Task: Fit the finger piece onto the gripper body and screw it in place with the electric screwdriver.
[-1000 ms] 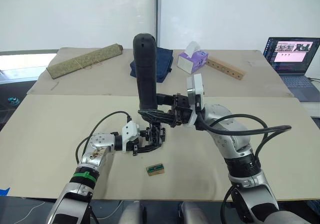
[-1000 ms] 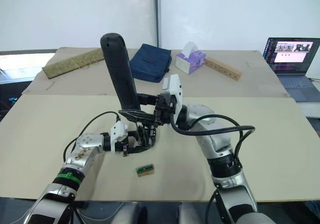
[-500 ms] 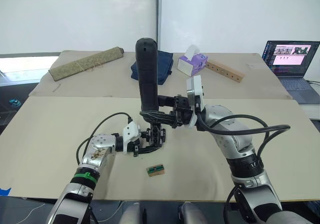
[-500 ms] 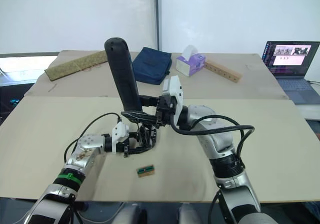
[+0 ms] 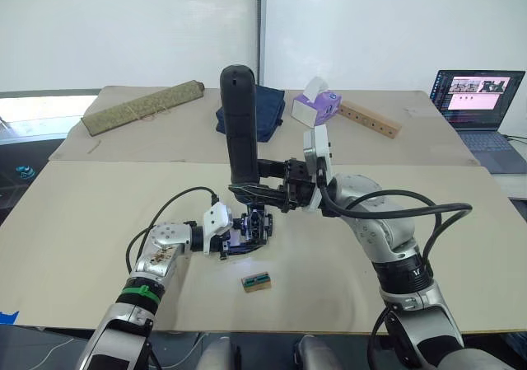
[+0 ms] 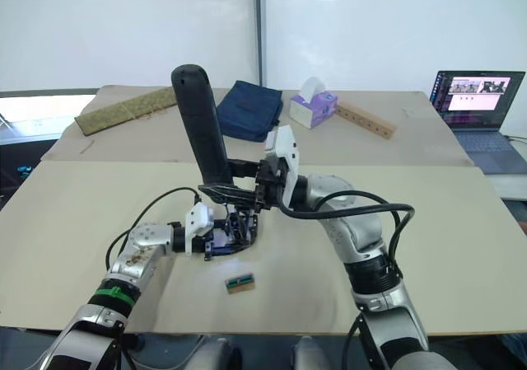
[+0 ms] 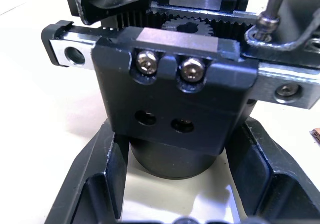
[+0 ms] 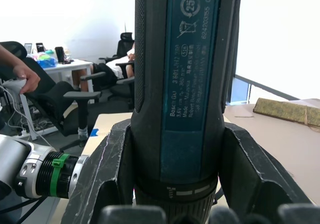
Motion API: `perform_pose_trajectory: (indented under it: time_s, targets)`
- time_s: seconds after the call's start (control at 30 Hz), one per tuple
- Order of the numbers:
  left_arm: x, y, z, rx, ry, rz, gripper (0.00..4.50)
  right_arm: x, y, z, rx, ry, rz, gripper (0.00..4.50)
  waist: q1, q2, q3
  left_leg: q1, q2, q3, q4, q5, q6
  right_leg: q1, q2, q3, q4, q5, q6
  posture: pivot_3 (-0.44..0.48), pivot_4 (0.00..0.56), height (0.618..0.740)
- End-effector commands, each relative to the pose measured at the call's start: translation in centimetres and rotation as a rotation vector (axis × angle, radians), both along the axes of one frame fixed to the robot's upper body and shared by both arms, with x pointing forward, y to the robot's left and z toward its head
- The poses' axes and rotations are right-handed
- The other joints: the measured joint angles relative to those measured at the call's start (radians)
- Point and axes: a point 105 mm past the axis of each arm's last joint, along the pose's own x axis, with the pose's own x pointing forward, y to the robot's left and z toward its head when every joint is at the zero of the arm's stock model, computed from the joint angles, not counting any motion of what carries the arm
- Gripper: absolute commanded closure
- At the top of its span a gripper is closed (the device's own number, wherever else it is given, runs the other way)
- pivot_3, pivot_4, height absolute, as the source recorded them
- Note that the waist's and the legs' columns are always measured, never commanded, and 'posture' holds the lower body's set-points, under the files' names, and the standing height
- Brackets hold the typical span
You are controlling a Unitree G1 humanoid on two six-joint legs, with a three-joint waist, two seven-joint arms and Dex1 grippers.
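The electric screwdriver (image 5: 240, 127) stands nearly upright over the middle of the table, its dark handle clamped in my right gripper (image 5: 265, 194), whose fingers (image 8: 107, 171) press on both sides of it. Its thin metal bit (image 7: 272, 12) comes down onto the gripper body (image 5: 252, 225), a black block with a toothed rail and a round base. My left gripper (image 5: 235, 238) is shut around that base and holds it on the table. A black block (image 7: 170, 99) with two screw heads sits on the rail; I cannot tell whether it is the finger piece.
A small green-and-brown block (image 5: 256, 280) lies just in front of the body. At the back are a rolled mat (image 5: 140, 105), a blue bag (image 5: 269, 106), a tissue box (image 5: 315, 106) and a wooden bar with holes (image 5: 370, 117). A laptop (image 5: 480, 98) sits far right.
A bluish glow now shows on the table around the gripper body. The screwdriver is still nearly upright; both grippers keep their holds.
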Motion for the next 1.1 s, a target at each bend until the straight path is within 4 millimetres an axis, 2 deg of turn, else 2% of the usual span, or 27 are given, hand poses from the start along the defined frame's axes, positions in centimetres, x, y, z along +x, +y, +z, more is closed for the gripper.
perform_pose_trajectory:
  time_s: [0.03,0.43,0.6,0.83,0.97,1.1]
  targets:
    - [-0.5,-0.4,-0.3,-0.002,0.01,-0.024,2.21,0.8,0.0,-4.5,-0.123,0.102,-0.036,2.57,0.0,0.0,0.0,0.0,0.0,0.0,0.0,0.0,0.0,0.0,0.0,0.0,0.0,0.0,0.0,0.0,0.15,0.74]
    - [-0.6,-0.4,-0.4,-0.001,0.01,-0.025,2.21,0.7,0.0,-3.1,-0.087,0.052,-0.019,2.57,-0.001,0.0,0.0,0.001,0.0,0.0,0.0,0.0,0.0,0.0,0.0,0.0,0.0,0.0,0.0,0.0,0.15,0.74]
    - [-0.6,-0.3,-0.5,-0.001,0.013,-0.022,2.21,0.1,0.1,-0.8,-0.03,0.001,0.018,2.57,-0.001,0.0,0.0,0.0,0.0,0.0,0.0,0.0,0.0,0.0,0.0,0.0,0.0,0.0,0.0,0.0,0.15,0.74]
    - [-0.7,-0.2,-1.0,0.013,0.027,-0.017,2.21,-1.3,-0.3,5.0,0.119,-0.155,0.092,2.57,-0.001,0.0,0.001,-0.003,0.0,0.0,0.0,0.0,0.0,-0.003,0.0,0.0,0.0,0.0,0.0,0.0,0.15,0.74]
    - [-0.8,-0.1,-1.3,0.021,0.036,-0.015,2.21,-1.6,-0.7,6.7,0.156,-0.209,0.105,2.57,0.0,0.0,0.001,-0.003,0.001,0.0,0.0,0.0,0.0,-0.003,0.0,0.0,-0.001,0.0,0.0,0.0,0.15,0.74]
    - [-0.8,-0.1,-1.4,0.017,0.053,-0.012,2.21,-2.1,-1.0,7.2,0.167,-0.233,0.133,2.57,-0.001,0.0,0.001,-0.003,0.001,-0.001,0.0,0.0,0.0,-0.003,-0.001,0.0,-0.001,0.0,0.0,0.0,0.15,0.74]
